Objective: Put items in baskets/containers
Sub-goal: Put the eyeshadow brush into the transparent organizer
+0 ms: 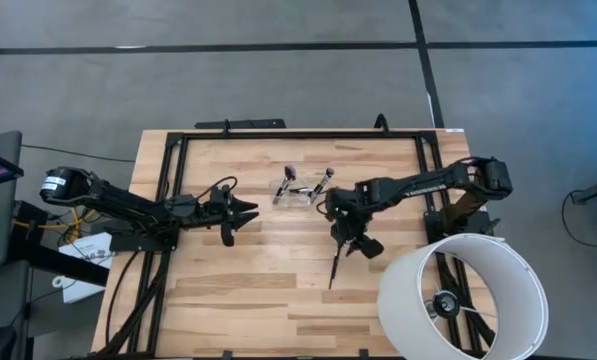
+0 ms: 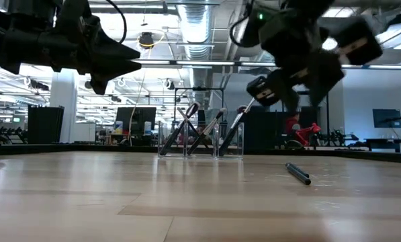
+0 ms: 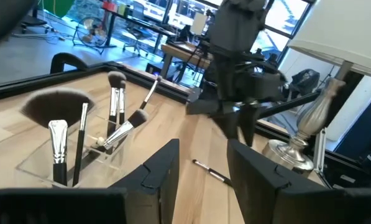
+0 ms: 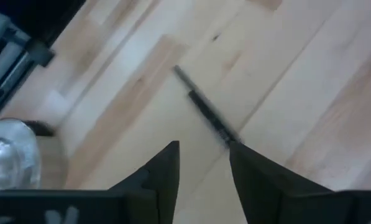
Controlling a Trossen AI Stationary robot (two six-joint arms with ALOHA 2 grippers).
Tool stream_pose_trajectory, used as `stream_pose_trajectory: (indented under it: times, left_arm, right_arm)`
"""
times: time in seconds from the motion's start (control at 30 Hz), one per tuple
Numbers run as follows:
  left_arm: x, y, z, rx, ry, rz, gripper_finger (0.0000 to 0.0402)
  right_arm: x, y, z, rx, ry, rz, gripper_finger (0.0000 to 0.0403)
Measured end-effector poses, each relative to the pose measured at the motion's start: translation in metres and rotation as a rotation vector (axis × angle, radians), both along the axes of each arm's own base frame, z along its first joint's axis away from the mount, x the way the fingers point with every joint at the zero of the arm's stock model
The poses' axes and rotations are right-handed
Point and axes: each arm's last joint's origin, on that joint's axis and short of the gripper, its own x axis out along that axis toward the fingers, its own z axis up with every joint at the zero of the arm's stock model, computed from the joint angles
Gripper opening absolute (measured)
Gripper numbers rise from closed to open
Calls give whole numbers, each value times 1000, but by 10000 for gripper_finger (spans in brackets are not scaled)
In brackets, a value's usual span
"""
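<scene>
A small clear holder [image 1: 300, 192] stands on the table's far middle, and several brushes lean in it [image 3: 79, 140], one with a wide fan head [image 3: 53, 104]. One dark thin brush [image 1: 335, 270] lies flat on the wood nearer the front [image 2: 298, 173]. My right gripper [image 1: 356, 243] hovers open above that brush's far end without touching it; in the right wrist view the brush [image 4: 205, 115] runs away from between the fingertips [image 4: 204, 149]. My left gripper [image 1: 240, 222] hangs open in the air left of the holder [image 3: 202, 152].
A large white lamp shade [image 1: 463, 295] stands at the table's near right corner, its silver base [image 3: 297, 146] close in front of the right arm. A black frame [image 1: 298, 135] runs around the table. Bare wood lies between the two grippers and toward the near edge.
</scene>
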Motion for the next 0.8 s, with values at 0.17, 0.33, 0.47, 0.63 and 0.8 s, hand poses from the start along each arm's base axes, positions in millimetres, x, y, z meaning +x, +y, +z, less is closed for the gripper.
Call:
stream_pose_trajectory:
  times: [0.17, 0.33, 0.47, 0.63, 0.8]
  left_arm:
    - [0, 0, 0, 0, -1, 0, 131]
    - [0, 0, 0, 0, -2, 1, 131]
    - [0, 0, 0, 0, -4, 2, 131]
    - [0, 0, 1, 0, -6, 3, 131]
    - [0, 0, 1, 0, -6, 3, 131]
  right_arm:
    - [-4, -11, -21, -2, -95, -30, 119]
    - [-12, -13, -36, -19, -158, 20, 123]
    - [-17, -12, -44, -49, -205, 76, 122]
    - [-16, -7, -44, -69, -244, 124, 122]
    - [-12, 0, -52, -107, -247, 153, 122]
